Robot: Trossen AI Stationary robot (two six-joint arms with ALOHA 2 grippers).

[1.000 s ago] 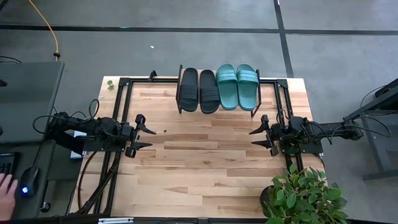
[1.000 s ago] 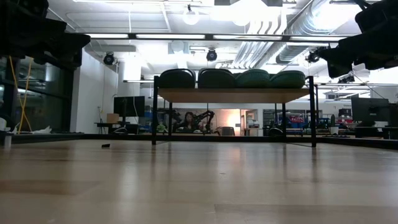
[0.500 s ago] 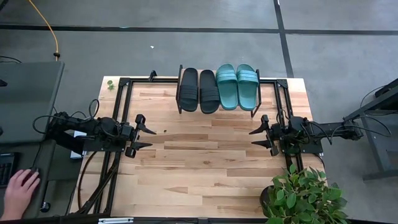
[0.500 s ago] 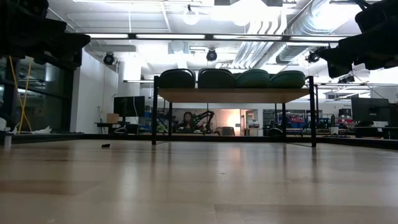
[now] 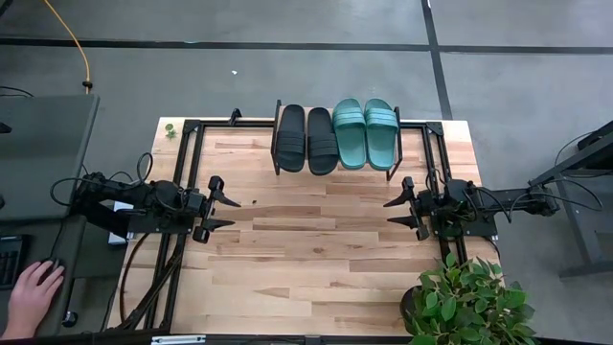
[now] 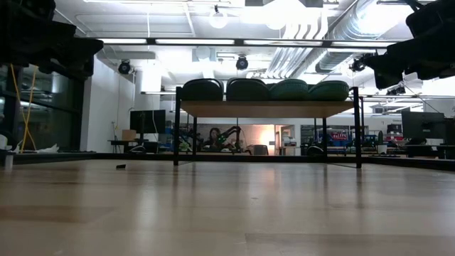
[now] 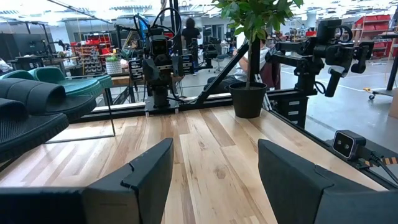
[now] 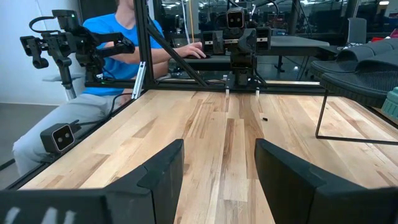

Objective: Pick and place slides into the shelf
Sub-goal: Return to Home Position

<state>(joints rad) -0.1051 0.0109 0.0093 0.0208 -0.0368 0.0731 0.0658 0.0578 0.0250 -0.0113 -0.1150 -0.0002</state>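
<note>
Across the last second the worktop and everything on it look the same. The shelf stands at the far edge, centred, with all four slides side by side on its plank: the black pair on the left and the teal pair on the right, with none left on the bare wood. Neither arm has shifted. The left gripper hangs at the left side and the right gripper at the right side, facing each other across the middle, each with its fingers apart and holding nothing. Both sit well clear of the shelf, so the placing looks finished and the arms appear already parked.

Only a person's hand, off the worktop at the near left, has moved a little, on a desk beside the rig. A potted plant stands at the near right corner, just beside the right arm's base, and would crowd a wide swing there. A small dark speck lies on the wood near the left gripper, blocking nothing.
</note>
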